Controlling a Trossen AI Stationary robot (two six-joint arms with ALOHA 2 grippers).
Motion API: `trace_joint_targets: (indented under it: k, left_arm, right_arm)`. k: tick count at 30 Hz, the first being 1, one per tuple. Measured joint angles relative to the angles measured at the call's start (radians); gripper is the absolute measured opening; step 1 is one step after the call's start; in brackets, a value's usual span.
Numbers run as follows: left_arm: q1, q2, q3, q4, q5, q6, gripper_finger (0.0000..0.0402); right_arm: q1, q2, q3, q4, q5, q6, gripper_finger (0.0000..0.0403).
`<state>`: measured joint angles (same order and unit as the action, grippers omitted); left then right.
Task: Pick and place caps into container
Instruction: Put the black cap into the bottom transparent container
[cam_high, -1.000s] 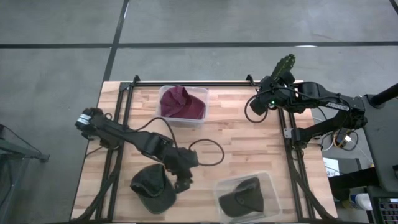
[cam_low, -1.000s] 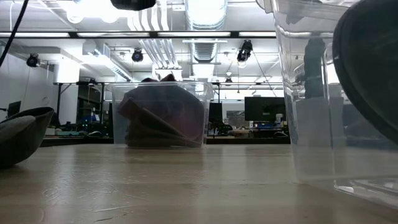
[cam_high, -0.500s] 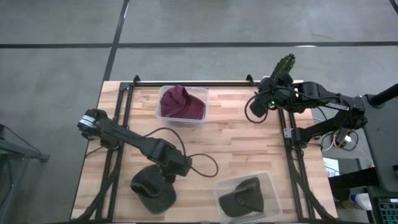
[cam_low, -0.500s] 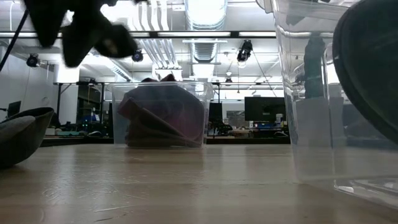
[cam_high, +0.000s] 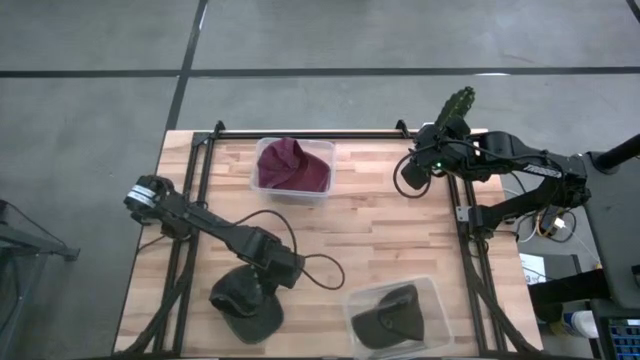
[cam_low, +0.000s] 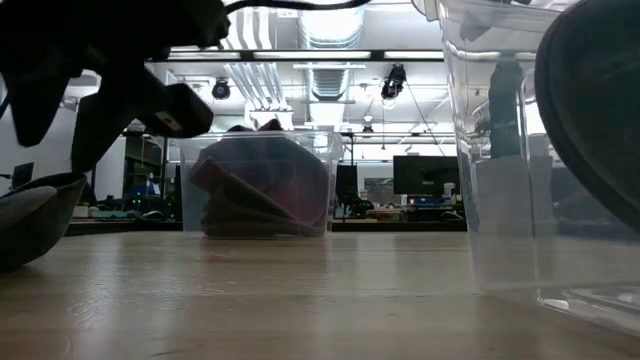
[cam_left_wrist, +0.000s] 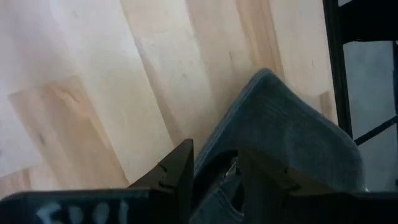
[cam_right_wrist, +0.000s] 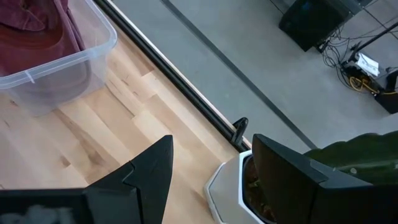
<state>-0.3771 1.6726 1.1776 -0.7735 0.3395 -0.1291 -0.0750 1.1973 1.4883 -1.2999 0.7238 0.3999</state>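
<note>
The left tool (cam_high: 262, 287) is down over the loose olive cap (cam_high: 245, 305) at the counter's (cam_high: 370, 240) near left. Its fingers (cam_left_wrist: 177, 171) are part-open and hover above the fabric without yet pinching it. To do this well, I'd sink lower so both pads bracket the crown or the brim seam, then close fully before lifting; soft cloth slips from a shallow bite. Lift straight up until the brim clears the counter, then carry it to a bin.

The right tool (cam_right_wrist: 211, 168) waits at the far right corner, jaws half-open and empty, by the cactus pot (cam_right_wrist: 233, 186).

The high view lays out the targets: a clear bin (cam_high: 322, 152) at the far edge holding a maroon cap (cam_high: 290, 166), and a near bin (cam_high: 435, 300) with an olive cap (cam_high: 392, 315) inside. The left wrist view shows the fingers above the fabric. The low view shows the arm as a dark shape above the cap's edge (cam_low: 35, 225), and the maroon bin (cam_low: 255, 185) behind.
</note>
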Motion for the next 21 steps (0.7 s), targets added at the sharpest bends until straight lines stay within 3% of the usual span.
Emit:
trace_joint_targets:
  k: [21]
  left_arm:
    - [0.000, 0.003, -0.092, 0.183, 0.046, 0.079, 0.0119]
  right_arm:
    - [0.000, 0.000, 0.000, 0.001, 0.001, 0.012, 0.0215]
